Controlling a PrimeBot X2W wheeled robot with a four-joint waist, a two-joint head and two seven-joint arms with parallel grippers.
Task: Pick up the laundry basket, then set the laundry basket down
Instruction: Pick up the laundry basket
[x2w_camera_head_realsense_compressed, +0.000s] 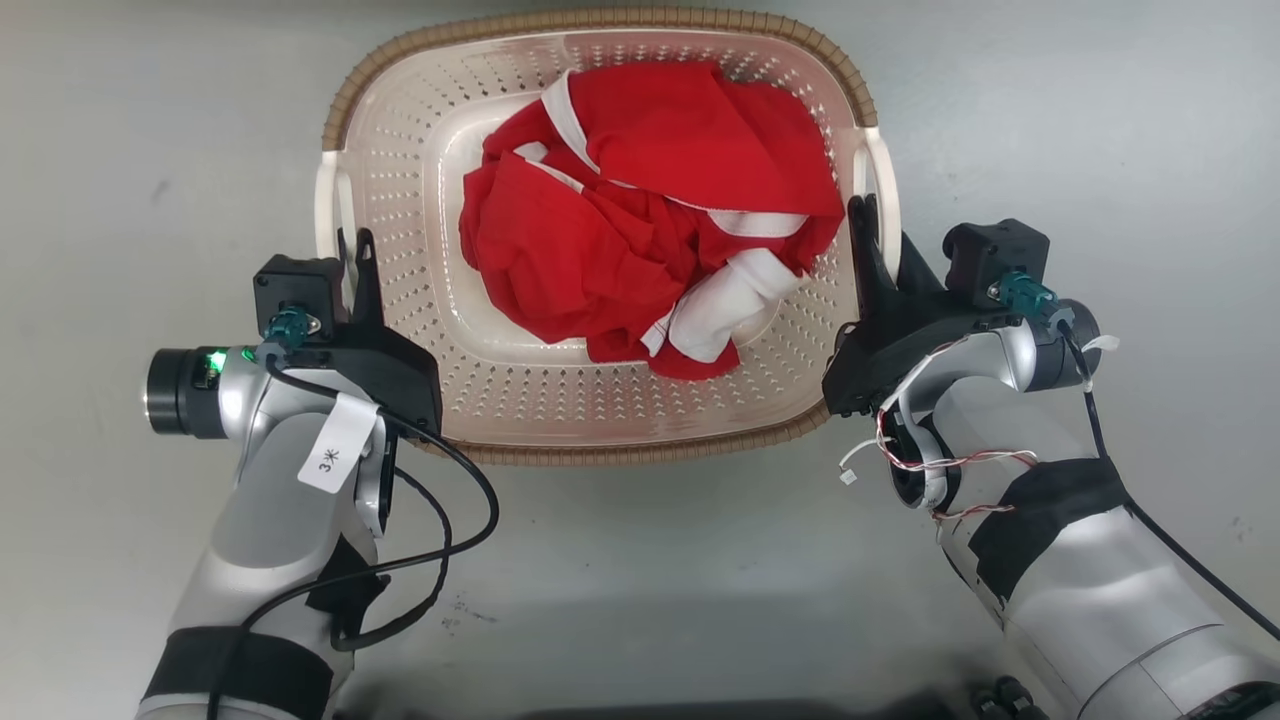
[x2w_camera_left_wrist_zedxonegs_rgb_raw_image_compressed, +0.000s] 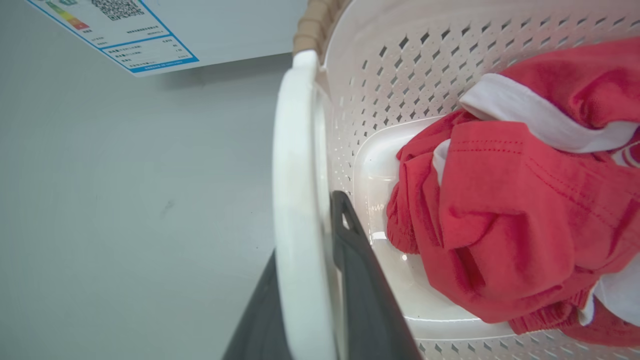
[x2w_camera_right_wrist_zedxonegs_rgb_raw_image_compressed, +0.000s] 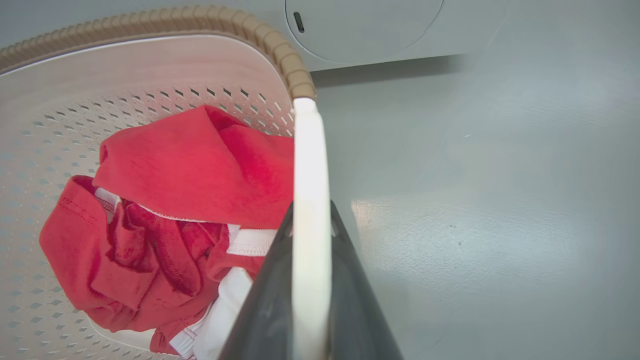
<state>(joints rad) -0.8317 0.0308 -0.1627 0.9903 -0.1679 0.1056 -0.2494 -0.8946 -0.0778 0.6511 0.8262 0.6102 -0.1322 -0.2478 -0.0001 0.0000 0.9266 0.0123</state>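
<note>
The laundry basket (x2w_camera_head_realsense_compressed: 420, 200) is cream-white and perforated with a brown woven rim, and it holds a red and white garment (x2w_camera_head_realsense_compressed: 640, 240). My left gripper (x2w_camera_head_realsense_compressed: 352, 262) is at its left white handle (x2w_camera_head_realsense_compressed: 330, 200) and my right gripper (x2w_camera_head_realsense_compressed: 875, 235) at its right handle (x2w_camera_head_realsense_compressed: 885, 170). In the left wrist view my left gripper (x2w_camera_left_wrist_zedxonegs_rgb_raw_image_compressed: 310, 210) has its dark fingers (x2w_camera_left_wrist_zedxonegs_rgb_raw_image_compressed: 360, 280) pressed on both sides of the handle (x2w_camera_left_wrist_zedxonegs_rgb_raw_image_compressed: 295, 150). My right gripper (x2w_camera_right_wrist_zedxonegs_rgb_raw_image_compressed: 311, 210) clamps the other handle (x2w_camera_right_wrist_zedxonegs_rgb_raw_image_compressed: 310, 150) the same way. I cannot tell whether the basket rests on the floor.
Grey floor (x2w_camera_head_realsense_compressed: 640, 580) lies all around the basket. Beyond it stands a pale appliance front with a blue-edged label (x2w_camera_left_wrist_zedxonegs_rgb_raw_image_compressed: 115, 30) and a round door (x2w_camera_right_wrist_zedxonegs_rgb_raw_image_compressed: 360, 25). Loose cables hang from both forearms.
</note>
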